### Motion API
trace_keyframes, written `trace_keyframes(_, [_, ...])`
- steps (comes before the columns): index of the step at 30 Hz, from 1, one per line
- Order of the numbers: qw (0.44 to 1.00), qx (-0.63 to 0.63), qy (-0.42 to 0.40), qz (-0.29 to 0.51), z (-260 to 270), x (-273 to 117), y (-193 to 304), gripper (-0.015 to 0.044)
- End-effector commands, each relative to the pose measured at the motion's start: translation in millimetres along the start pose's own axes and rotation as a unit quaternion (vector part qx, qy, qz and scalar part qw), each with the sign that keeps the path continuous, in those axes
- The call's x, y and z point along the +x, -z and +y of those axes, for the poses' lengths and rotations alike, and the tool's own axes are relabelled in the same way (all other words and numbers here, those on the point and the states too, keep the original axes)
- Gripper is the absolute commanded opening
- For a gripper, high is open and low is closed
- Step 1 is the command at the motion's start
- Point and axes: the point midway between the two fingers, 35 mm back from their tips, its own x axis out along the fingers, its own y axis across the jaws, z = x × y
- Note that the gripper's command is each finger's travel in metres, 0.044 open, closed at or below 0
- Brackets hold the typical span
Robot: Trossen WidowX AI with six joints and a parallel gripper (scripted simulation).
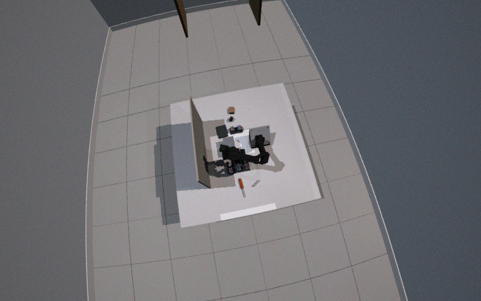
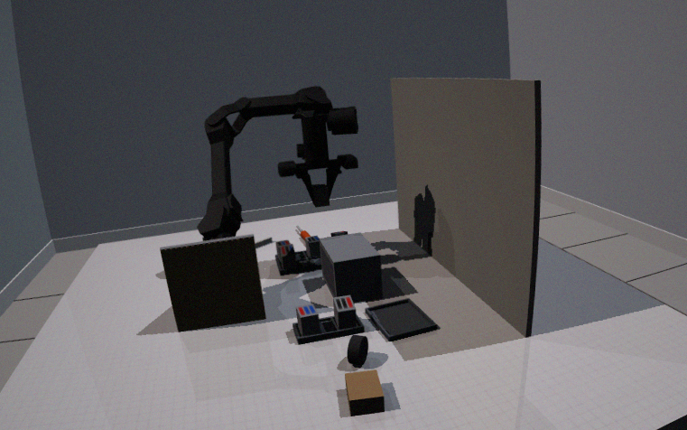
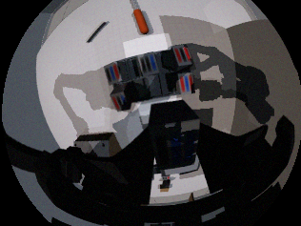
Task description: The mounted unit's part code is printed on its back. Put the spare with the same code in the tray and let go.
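Note:
My gripper (image 2: pixel 320 196) (image 3: pixel 170 125) is shut on a dark unit (image 3: pixel 174 128) with blue marks, raised above the table. The flat black tray (image 2: pixel 402 320) (image 1: pixel 222 131) is empty and lies beyond the grey box (image 2: pixel 353 272) (image 1: pixel 227 141), away from my gripper. A black rack (image 2: pixel 290 271) below holds several striped spares (image 3: pixel 112 73) (image 1: pixel 238 167). A second rack (image 2: pixel 325 335) beside the tray holds two striped units (image 2: pixel 344 314). I cannot read any part code, and I cannot make out the mounted unit.
A tall brown panel (image 2: pixel 458 187) (image 1: pixel 198 145) stands beside the box and tray. A dark upright plate (image 2: pixel 215 285) stands opposite. A black wheel (image 2: pixel 357 350) and brown block (image 2: pixel 364 387) lie past the tray. An orange screwdriver (image 1: pixel 241 183) (image 3: pixel 141 21) and grey bar (image 1: pixel 255 183) lie beyond the spares.

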Motion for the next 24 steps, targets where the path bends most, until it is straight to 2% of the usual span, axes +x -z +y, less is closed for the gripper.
trace_keyframes(1, [1.0,0.003,0.003,0.008,-13,-4,15,0.0])
trace_keyframes(24, [1.0,0.002,0.006,0.015,-75,-19,119,0.0])
